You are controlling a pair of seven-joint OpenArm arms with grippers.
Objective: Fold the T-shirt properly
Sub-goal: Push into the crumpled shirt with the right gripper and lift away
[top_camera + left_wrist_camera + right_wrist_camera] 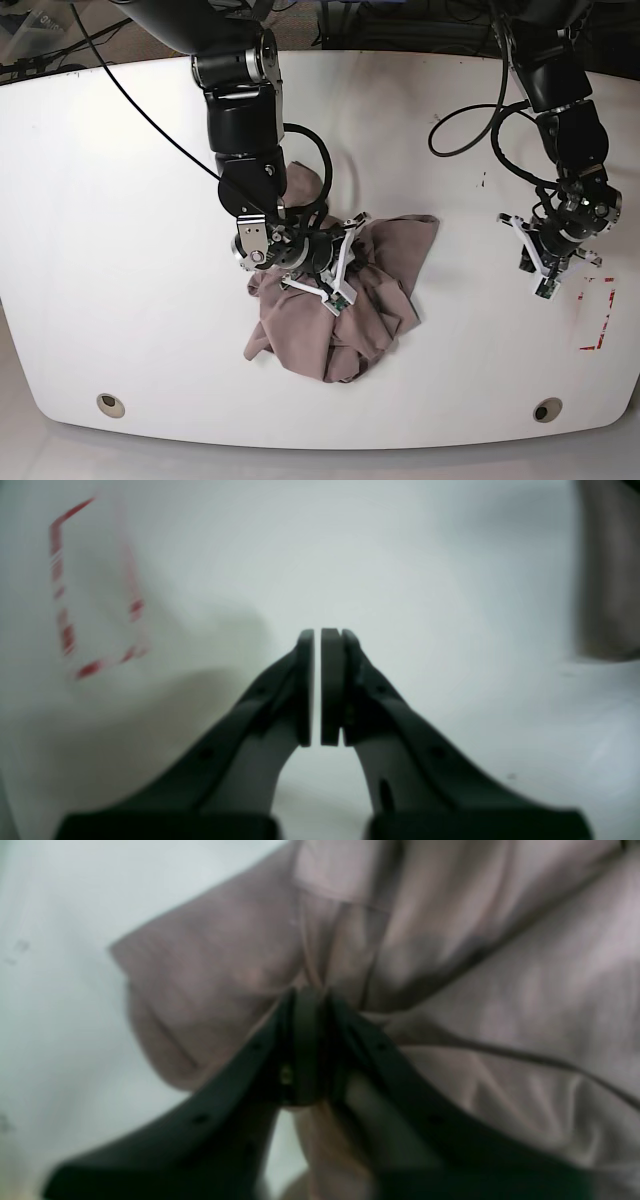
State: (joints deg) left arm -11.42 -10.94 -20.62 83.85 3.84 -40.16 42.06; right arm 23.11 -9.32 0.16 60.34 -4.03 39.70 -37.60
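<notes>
While the T-shirt (335, 310) lies crumpled in a loose heap near the middle of the white table (120, 250), wide stretches of bare tabletop lie open on every side of it — toward both ends and toward the near edge, where two round holes (110, 404) sit close to the rim. The heap's edges are ragged: one flap reaches out on the side of the other arm, a lower corner points toward the near rim, and part of the cloth is hidden under the right arm (245, 120). That arm comes in from the far edge and bends steeply down over the heap, its wrist turned so the right gripper (310, 1005) lies low and sideways in the folds. In the right wrist view its jaws are pressed together on a pinch of mauve cloth, with creases fanning out from the tips. The left arm (560, 110) descends from the far corner on the opposite side, well apart from the shirt, and the left gripper (321, 685) hangs over bare table with its two pads together but for a thin slit, holding nothing. Just beside it — toward that end of the table — is a rectangle of red tape (598, 315), and a strip of brownish cloth edge shows blurred at the margin of the left wrist view.
</notes>
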